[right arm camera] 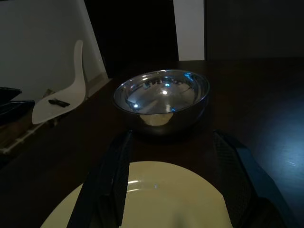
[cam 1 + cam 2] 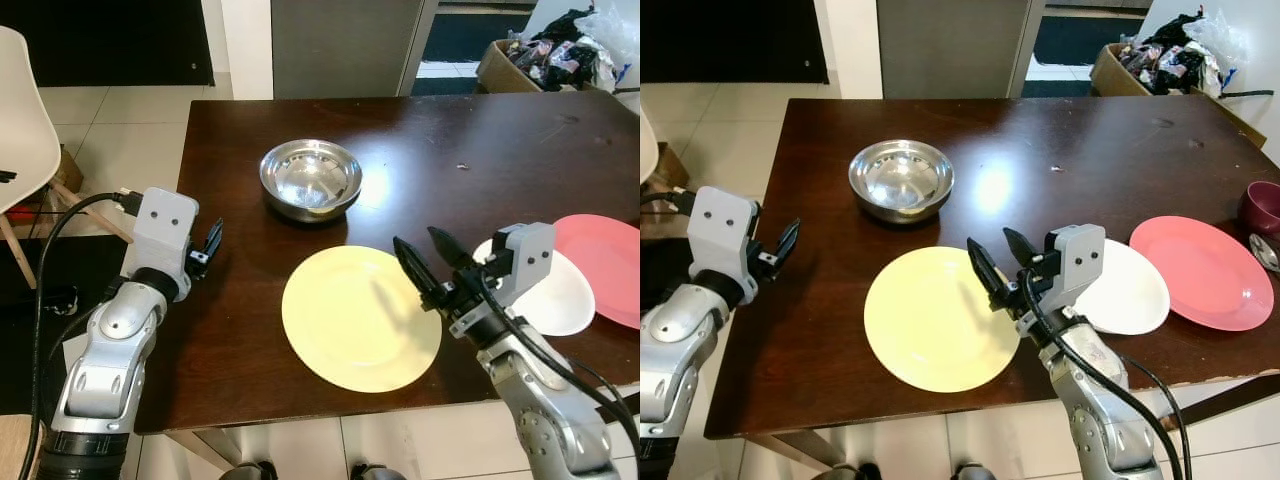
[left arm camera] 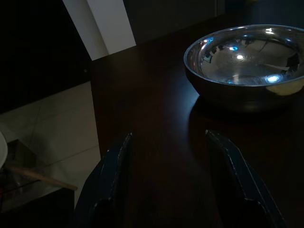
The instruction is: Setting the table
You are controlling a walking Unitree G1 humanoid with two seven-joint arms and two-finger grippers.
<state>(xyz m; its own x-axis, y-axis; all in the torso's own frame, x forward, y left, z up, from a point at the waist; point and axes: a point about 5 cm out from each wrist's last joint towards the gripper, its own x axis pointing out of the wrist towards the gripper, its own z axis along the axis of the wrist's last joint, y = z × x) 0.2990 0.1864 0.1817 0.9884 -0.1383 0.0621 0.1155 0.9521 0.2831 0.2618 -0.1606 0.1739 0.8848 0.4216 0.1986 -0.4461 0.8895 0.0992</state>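
Black-fingered right tool [image 2: 1002, 258] wide open | empty | above yellow plate [image 2: 930, 330]

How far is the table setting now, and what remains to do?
Done: the yellow plate lies flat near the table's front edge, the steel bowl behind it. In hand: nothing; the right gripper hovers open over the yellow plate. Left: the white plate overlaps the pink plate, unplaced.
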